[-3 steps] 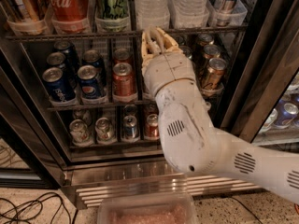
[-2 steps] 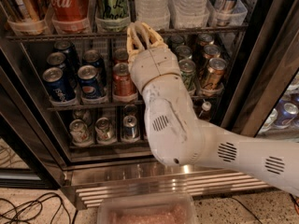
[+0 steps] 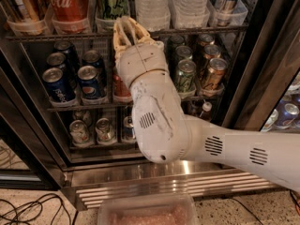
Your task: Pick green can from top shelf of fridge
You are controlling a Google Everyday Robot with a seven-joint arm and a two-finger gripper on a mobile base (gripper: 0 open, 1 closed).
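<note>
Single camera view, looking into the fridge [image 3: 265, 74]. Clear tubs line the front rail of the top shelf [image 3: 201, 30]. One tub holds the red Coca-Cola can [image 3: 70, 1], its white script readable. The next holds the green can [image 3: 111, 0], black scribble on its label, and then come ribbed clear bottles [image 3: 152, 3]. The gripper [image 3: 127, 22] sits just below the green can, fingers spread at the tub's front, gripping nothing. On the middle rack there are blue Pepsi cans [image 3: 90, 81] on the left and dark-green cans [image 3: 185, 74] on the right. Down front is a clear bin [image 3: 145, 205], its pinkish contents unclear.
</note>
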